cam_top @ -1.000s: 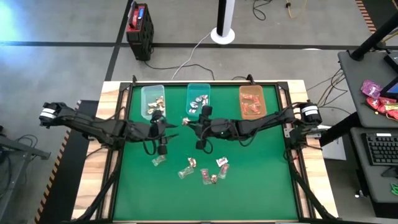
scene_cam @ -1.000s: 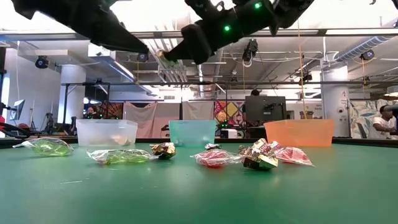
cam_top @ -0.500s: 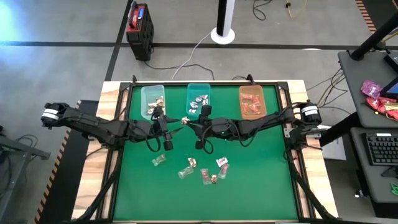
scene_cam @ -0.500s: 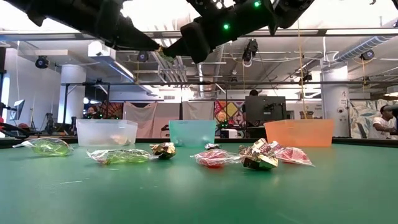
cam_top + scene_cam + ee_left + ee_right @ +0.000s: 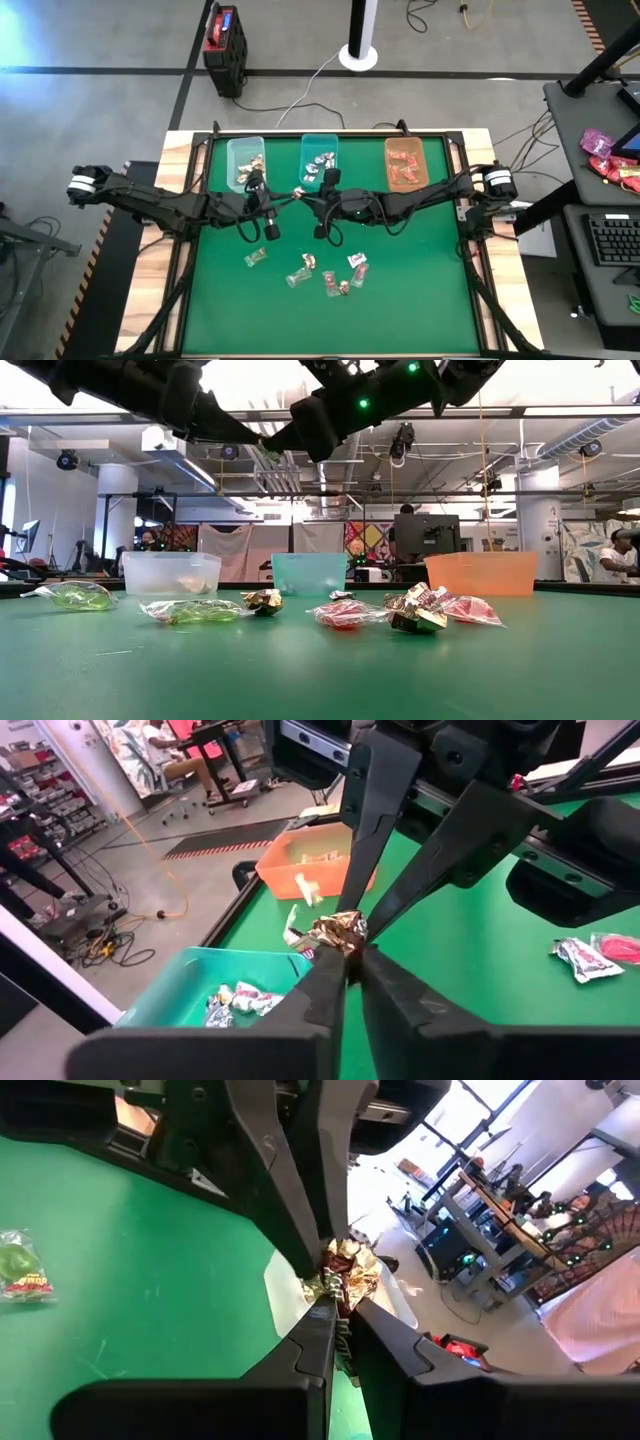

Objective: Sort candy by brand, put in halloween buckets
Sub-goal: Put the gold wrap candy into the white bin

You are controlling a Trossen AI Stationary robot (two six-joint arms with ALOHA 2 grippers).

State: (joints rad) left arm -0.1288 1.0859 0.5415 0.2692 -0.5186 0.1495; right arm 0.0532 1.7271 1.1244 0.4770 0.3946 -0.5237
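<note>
Robotics lab: open-ceiling workstations (image 5: 420, 545).

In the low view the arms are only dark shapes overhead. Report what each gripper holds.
Observer: Both are shut on one gold-brown candy; the left gripper and right gripper pinch it from opposite sides.
Operator: Place them over the table.
Observer: From above, they meet by the near ends of the clear-green bin and teal bin, between the two.
Operator: Give me the teal bin's contents.
Observer: Several silvery-white sweets lie in it.
</note>
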